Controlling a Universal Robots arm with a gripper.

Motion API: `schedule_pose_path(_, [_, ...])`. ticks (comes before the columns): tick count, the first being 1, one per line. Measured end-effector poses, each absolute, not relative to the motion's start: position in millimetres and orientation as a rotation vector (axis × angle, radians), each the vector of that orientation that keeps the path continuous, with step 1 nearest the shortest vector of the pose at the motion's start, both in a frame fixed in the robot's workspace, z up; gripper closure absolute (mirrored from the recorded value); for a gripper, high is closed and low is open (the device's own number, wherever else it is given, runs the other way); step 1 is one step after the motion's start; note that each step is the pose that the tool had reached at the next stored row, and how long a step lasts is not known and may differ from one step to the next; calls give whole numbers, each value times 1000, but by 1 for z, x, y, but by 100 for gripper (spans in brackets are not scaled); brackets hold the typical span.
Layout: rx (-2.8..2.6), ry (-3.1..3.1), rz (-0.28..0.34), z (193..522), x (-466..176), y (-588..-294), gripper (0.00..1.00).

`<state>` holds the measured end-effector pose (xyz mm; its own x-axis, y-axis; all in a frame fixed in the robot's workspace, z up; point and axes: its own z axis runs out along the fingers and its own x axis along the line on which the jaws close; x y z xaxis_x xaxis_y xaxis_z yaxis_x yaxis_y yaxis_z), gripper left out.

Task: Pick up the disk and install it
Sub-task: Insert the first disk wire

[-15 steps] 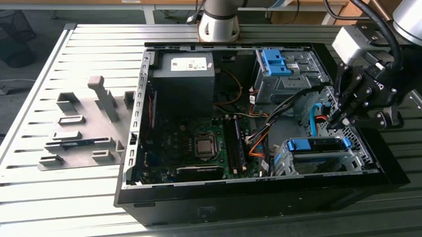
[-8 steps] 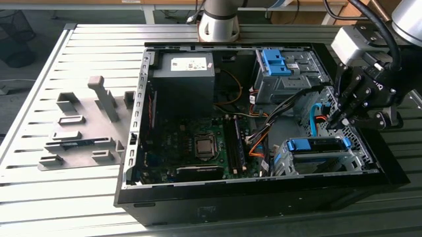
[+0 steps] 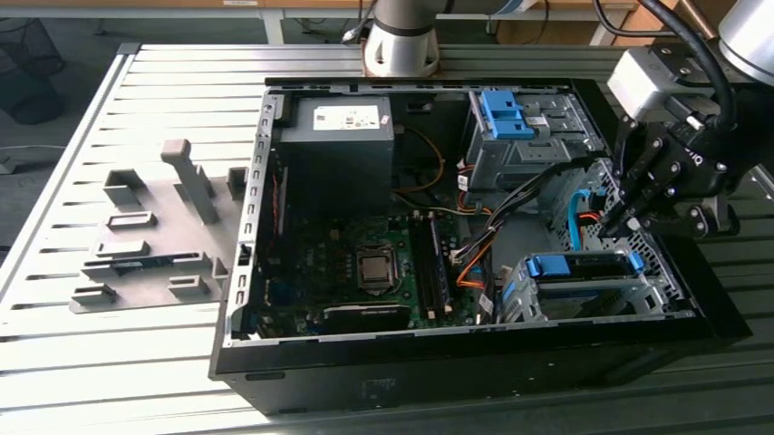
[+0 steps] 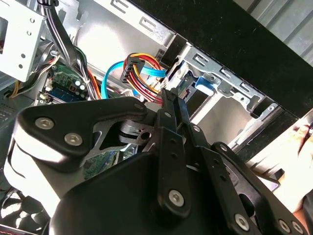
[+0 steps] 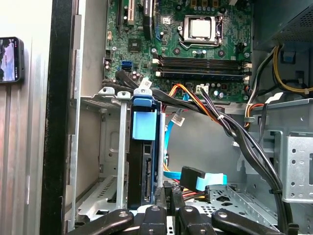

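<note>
Closest to the lens in both wrist views are the black linkages of the gripper [image 4: 174, 98]. Its two slim fingers are drawn together almost to touching, most likely with something thin held between them. The tips hang just beside a bundle of red, yellow and black power leads and a flat blue data cable with a black plug [image 5: 193, 175].

Going across the exterior view from its left, a grey fixture plate with upright blocks [image 3: 158, 245] lies on the table, apart from the open black tower computer case [image 3: 484, 362]. Inside the case come a large grey power-supply box with a white sticker [image 3: 339, 136], then the green motherboard [image 3: 351, 263], then a metal cage holding a bare blue plastic bracket [image 3: 499, 113].

Nearer that view's right the disk [image 3: 583, 265], a silver-grey hard drive in blue plastic carrier rails, sits inside the lower metal drive cage [image 3: 520, 294]. The gripper hovers just above and beside it.

I judge the task well along: the drive is out of the gripper and in its bay. Whether it is latched fully home I cannot tell. The blue cable's plug appears to lie loose beside the drive.

The work surface is a slatted grey metal table [image 3: 72, 362]. Beyond it stand the arm's pale base [image 3: 401, 41] and a black mesh bin [image 3: 24, 50] on the floor.
</note>
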<state>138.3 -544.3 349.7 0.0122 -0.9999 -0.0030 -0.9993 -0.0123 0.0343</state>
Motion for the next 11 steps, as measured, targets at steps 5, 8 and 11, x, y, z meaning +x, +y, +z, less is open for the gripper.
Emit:
schedule_pose_path(5, [2219, -2192, -41, 349, 138, -549, 84])
schedule_pose_path(8, [2219, -2192, -41, 349, 138, -549, 84])
schedule_pose_path(11, [2219, -2192, -41, 349, 138, -549, 84])
